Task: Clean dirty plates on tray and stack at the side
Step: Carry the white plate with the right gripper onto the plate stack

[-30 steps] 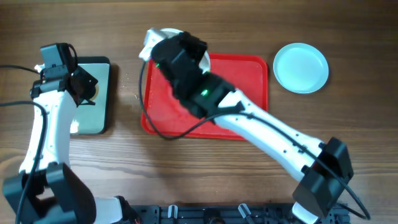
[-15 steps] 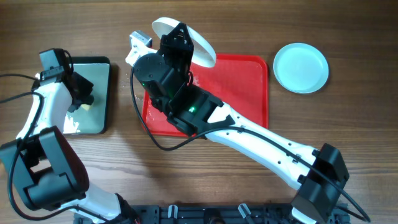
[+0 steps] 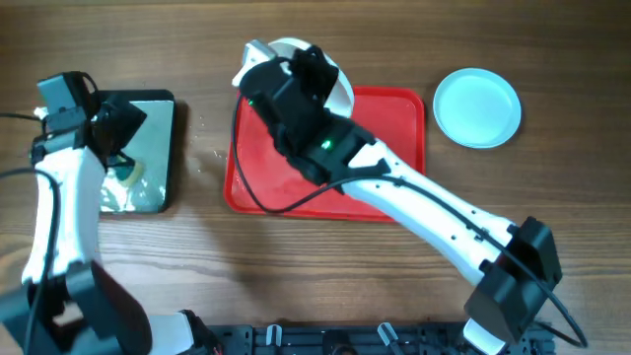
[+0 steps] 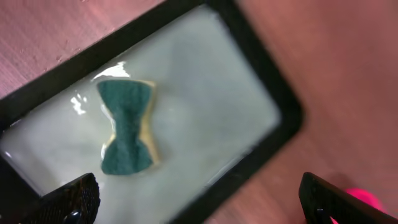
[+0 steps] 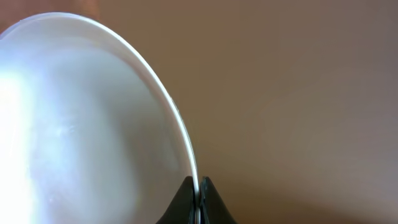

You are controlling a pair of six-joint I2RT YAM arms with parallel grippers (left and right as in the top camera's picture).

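— The right gripper [image 5: 198,199]?
— Pinching the round white plastic plate [image 5: 81,124] by its rim, tilted over the far rim of the red rectangular plastic tray [image 3: 394,148].
— The left gripper [image 4: 199,199]?
— Spread wide above the green sponge [image 4: 127,134] in a dark tray [image 4: 273,124].

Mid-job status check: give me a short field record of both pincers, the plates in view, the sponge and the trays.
right pincer: shut on the rim of the white plate, held tilted
plate position: top-left corner of the red tray in the overhead view
left pincer: open, empty, above the dark water tray
sponge: lying in the water, ungripped
aqua plate: on the table, right of the red tray
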